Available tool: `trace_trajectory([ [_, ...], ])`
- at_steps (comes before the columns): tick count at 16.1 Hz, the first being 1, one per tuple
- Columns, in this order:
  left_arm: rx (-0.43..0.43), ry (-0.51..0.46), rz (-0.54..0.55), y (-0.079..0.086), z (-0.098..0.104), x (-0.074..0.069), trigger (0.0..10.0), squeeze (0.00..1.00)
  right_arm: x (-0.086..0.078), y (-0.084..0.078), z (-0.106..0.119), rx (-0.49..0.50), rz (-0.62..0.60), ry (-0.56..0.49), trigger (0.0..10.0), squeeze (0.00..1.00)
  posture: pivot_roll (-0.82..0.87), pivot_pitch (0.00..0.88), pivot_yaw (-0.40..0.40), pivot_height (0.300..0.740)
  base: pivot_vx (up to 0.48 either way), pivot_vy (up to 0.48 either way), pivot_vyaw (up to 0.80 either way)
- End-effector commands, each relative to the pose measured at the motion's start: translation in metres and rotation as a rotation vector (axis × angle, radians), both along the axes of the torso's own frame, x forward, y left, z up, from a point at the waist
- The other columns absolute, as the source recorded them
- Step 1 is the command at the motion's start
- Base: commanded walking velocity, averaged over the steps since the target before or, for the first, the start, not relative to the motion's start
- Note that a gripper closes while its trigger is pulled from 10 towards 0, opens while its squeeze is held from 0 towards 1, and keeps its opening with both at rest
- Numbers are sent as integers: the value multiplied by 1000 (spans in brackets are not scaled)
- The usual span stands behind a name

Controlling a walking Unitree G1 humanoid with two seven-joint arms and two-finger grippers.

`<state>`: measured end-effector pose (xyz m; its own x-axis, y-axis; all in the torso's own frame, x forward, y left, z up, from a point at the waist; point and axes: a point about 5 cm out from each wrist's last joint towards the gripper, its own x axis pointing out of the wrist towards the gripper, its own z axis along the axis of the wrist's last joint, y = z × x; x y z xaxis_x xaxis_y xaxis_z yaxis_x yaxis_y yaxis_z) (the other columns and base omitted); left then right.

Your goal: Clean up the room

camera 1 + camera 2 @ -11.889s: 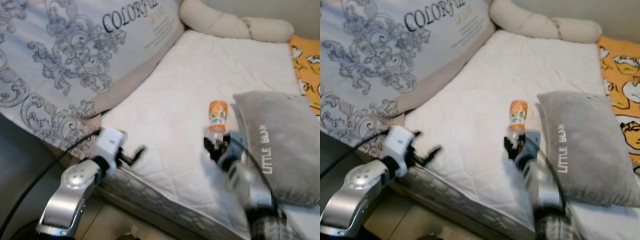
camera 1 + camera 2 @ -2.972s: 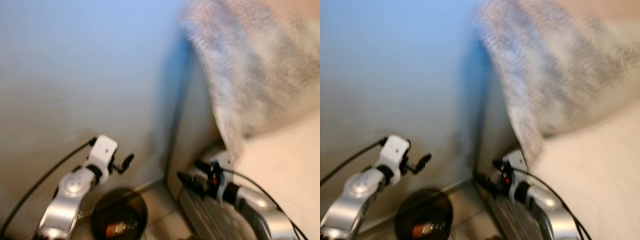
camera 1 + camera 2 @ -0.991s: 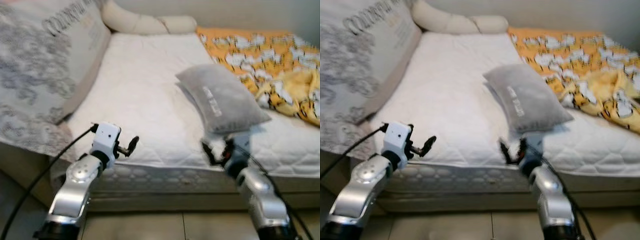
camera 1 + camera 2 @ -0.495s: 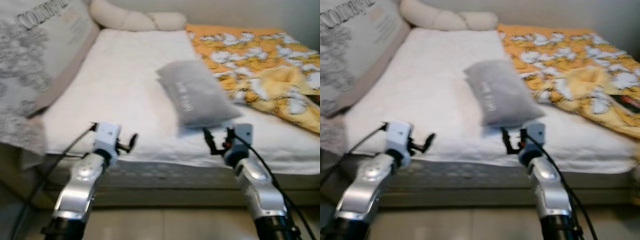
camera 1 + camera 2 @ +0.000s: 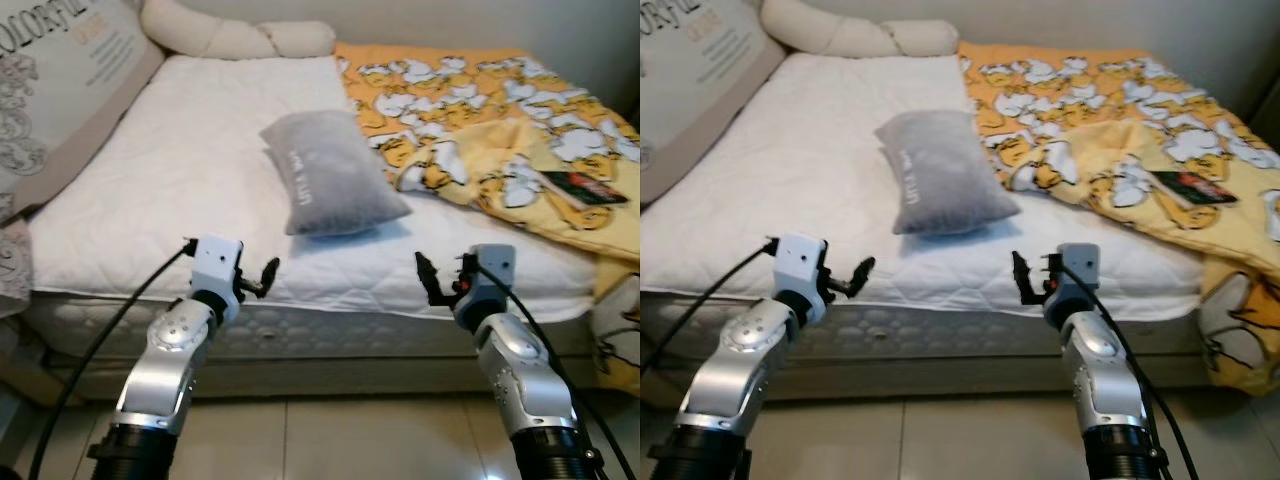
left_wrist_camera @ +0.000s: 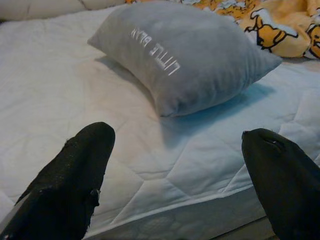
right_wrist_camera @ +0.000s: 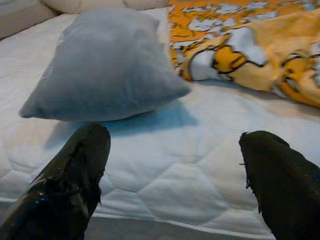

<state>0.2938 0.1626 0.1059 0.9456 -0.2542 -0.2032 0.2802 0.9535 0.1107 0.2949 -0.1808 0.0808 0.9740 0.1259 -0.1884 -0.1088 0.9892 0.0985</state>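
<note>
Left eye view: the robot faces a bed (image 5: 200, 170) bearing a grey pillow (image 5: 330, 185) at mid-mattress, a crumpled orange blanket (image 5: 480, 110) to the right and a dark flat packet (image 5: 583, 187) on it. Left hand (image 5: 262, 277) and right hand (image 5: 432, 283) hover empty, fingers spread, at the near edge. Judged next: lean in and close squarely on one item. Compared with half a second earlier, the view has swung right, showing more blanket.

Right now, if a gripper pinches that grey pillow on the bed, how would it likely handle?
The grey pillow looks plump and soft, so it would probably squash and sag. Likely light for its bulk. Lying flat on the mattress, it should slide, not roll.
</note>
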Motion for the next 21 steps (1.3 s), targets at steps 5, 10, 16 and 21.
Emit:
trace_trajectory([
  [5,2,-12,24,8,3,3,10000,0,6,9,6,10,14,-22,10000,1000,-32,0,-10,740,151,0,0],
  [10,-10,-12,27,8,4,4,10000,0,7,8,5,-23,28,-13,10000,1000,-32,0,-10,740,269,0,0],
  [16,-12,-10,31,9,4,4,10000,0,8,8,5,-45,19,-17,10000,1000,-32,0,-10,740,313,0,400],
  [21,-15,-8,32,9,4,4,10000,0,9,6,6,-61,23,-17,10000,1000,-32,0,-10,740,316,0,0],
])
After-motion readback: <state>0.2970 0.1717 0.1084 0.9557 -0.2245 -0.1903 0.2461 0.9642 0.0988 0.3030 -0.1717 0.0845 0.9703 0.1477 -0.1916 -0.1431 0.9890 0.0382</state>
